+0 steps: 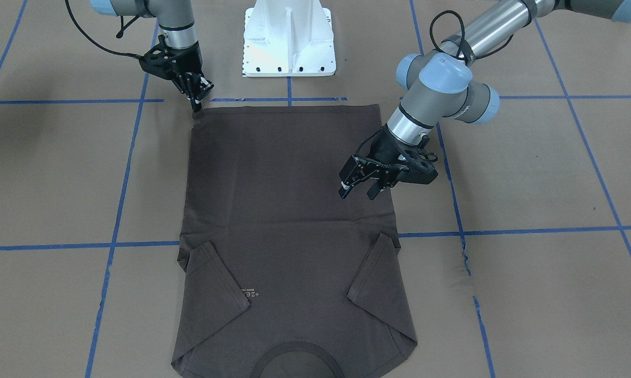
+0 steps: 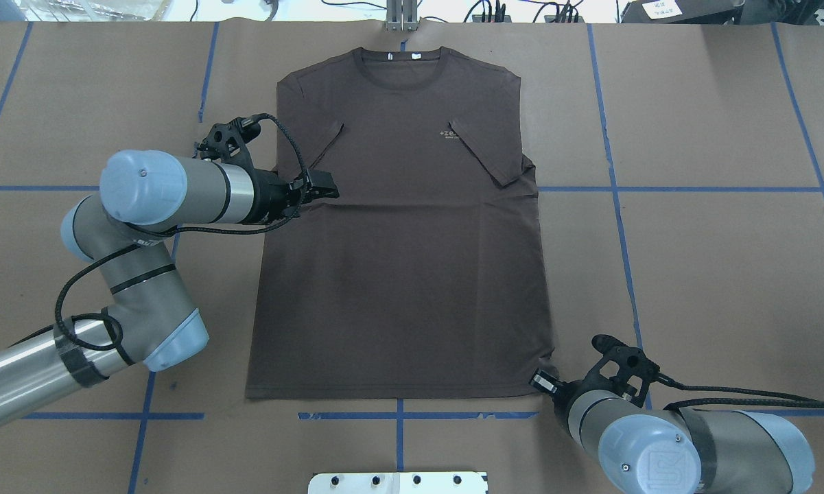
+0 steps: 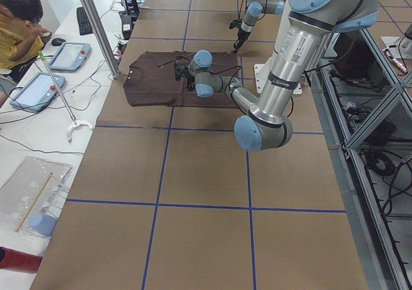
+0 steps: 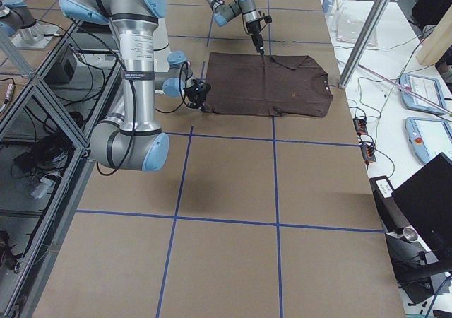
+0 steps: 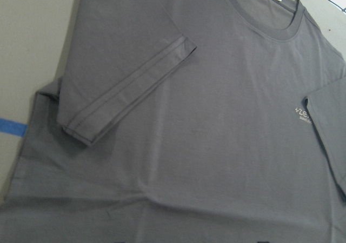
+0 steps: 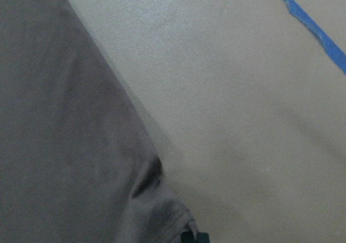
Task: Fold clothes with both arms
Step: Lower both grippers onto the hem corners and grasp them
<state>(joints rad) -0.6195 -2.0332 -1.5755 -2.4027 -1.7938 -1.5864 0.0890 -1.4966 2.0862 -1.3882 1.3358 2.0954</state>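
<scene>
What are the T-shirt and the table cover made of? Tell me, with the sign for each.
T-shirt: soft matte knit, likely cotton jersey; it drapes, creases, has a ribbed collar and stitched sleeve hems.
Table cover: looks like matte brown kraft paper or thin board; flat, faintly sheened, marked with blue tape lines.

Flat dark T-shirt, sleeves infolded

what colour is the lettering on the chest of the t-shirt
Pale, off-white lettering on the dark grey-brown T-shirt; the left wrist view shows it best.
</scene>
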